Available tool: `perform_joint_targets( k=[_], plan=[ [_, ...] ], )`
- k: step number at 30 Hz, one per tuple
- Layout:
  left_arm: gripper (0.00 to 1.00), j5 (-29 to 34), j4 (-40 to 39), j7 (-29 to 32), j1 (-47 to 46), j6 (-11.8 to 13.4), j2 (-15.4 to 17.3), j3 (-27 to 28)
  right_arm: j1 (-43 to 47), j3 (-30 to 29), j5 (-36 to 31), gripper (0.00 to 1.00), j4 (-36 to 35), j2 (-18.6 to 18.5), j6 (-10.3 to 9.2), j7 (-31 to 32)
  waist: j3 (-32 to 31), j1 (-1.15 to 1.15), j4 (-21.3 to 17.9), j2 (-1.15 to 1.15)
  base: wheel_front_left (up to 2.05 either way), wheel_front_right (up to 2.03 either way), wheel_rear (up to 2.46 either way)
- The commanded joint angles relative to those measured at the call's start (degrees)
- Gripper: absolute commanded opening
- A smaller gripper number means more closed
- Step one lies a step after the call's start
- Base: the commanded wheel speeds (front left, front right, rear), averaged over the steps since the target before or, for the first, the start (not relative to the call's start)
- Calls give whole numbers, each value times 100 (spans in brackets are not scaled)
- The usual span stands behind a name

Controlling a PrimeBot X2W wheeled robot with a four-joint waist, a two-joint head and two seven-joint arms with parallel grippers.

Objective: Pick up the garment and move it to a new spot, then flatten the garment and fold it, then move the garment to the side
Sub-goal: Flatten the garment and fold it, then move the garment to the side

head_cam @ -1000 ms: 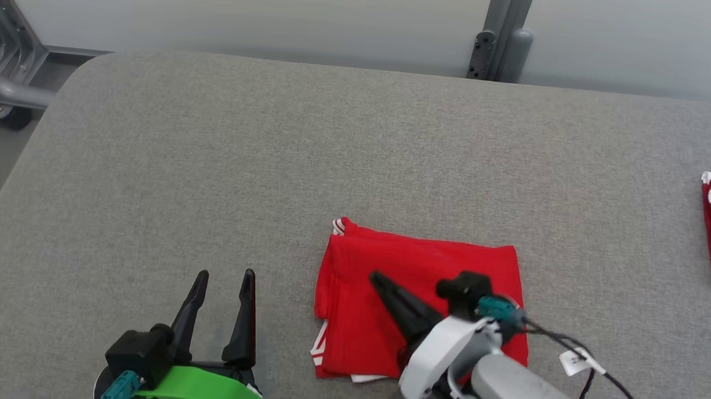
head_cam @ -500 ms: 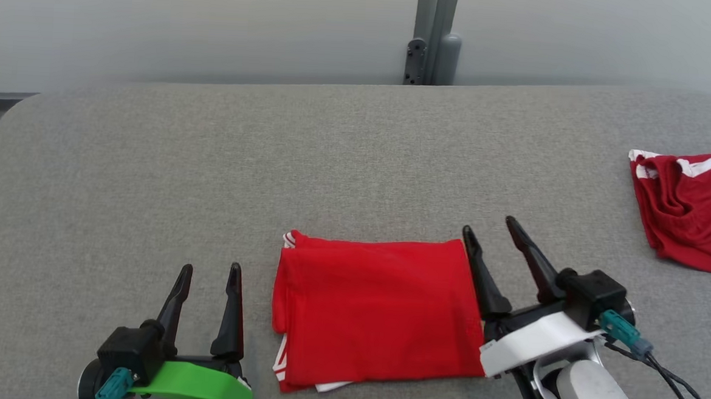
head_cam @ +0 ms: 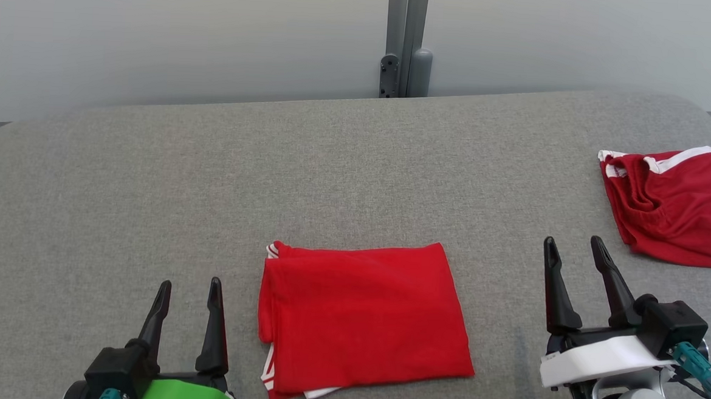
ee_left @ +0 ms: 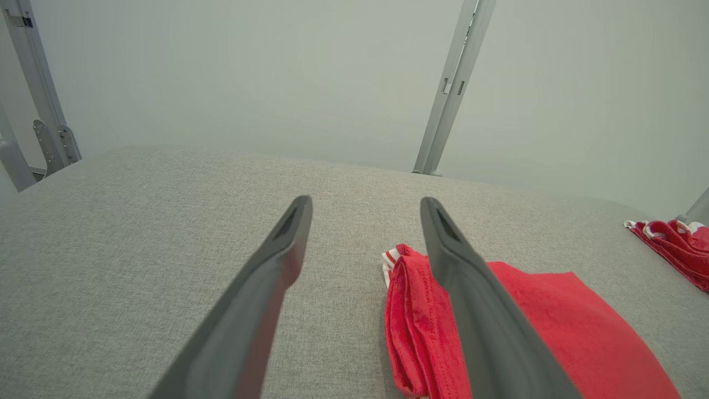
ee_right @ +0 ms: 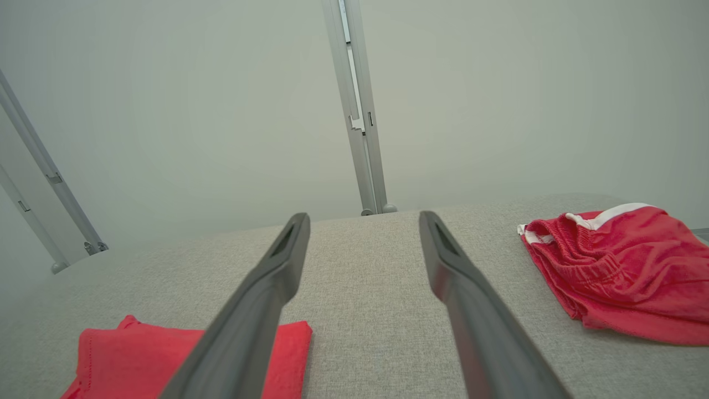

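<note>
The garment (head_cam: pixel 361 318), bright red with white trim, lies folded into a flat rectangle on the grey table (head_cam: pixel 271 177), near its front edge. It also shows in the left wrist view (ee_left: pixel 554 316) and the right wrist view (ee_right: pixel 111 354). My left gripper (head_cam: pixel 190 283) stands open just left of the garment, apart from it, with nothing between its fingers (ee_left: pixel 365 202). To the right of the garment, a clear gap away, my right gripper (head_cam: pixel 572 241) is open and empty, fingers pointing at the far edge (ee_right: pixel 364 216).
A second red garment with white trim (head_cam: pixel 671 204) lies crumpled at the table's right end, just beyond my right gripper (ee_right: pixel 620 271). A grey metal post (head_cam: pixel 403 38) rises behind the table against a pale wall. Bare grey cloth stretches left and behind the folded garment.
My right gripper has lifted off the folded garment, opened, and swung to its right. The head camera has turned right, bringing the second garment into fuller view. The left gripper has stayed put.
</note>
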Motion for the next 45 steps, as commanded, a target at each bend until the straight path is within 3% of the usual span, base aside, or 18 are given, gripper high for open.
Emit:
perform_joint_targets(
  k=[1,18,25,31,37,45],
  plan=[
    [100,98,31,-15,63,-30,-18,48,52,-26,6,100,-35,-2,2,-13,-3,0,14,0,0,0,0],
    [100,425,231,-16,47,-372,-314,411,-68,90,155,100,109,-3,2,-14,50,0,98,0,0,0,0],
    [100,515,258,-16,-3,-453,-382,470,-195,52,-116,100,528,-2,2,44,98,0,142,0,0,0,0],
    [100,545,275,-16,-94,-510,-448,481,-498,197,-306,100,1102,-3,2,873,208,0,291,0,0,0,0],
    [100,558,291,-16,-180,-558,-519,492,-772,607,302,100,1598,-152,2,1762,376,0,539,0,0,0,0],
    [100,569,308,-16,-272,-607,-572,560,-1166,921,1023,100,2053,-524,2,2246,596,0,886,0,0,0,0]
  ],
)
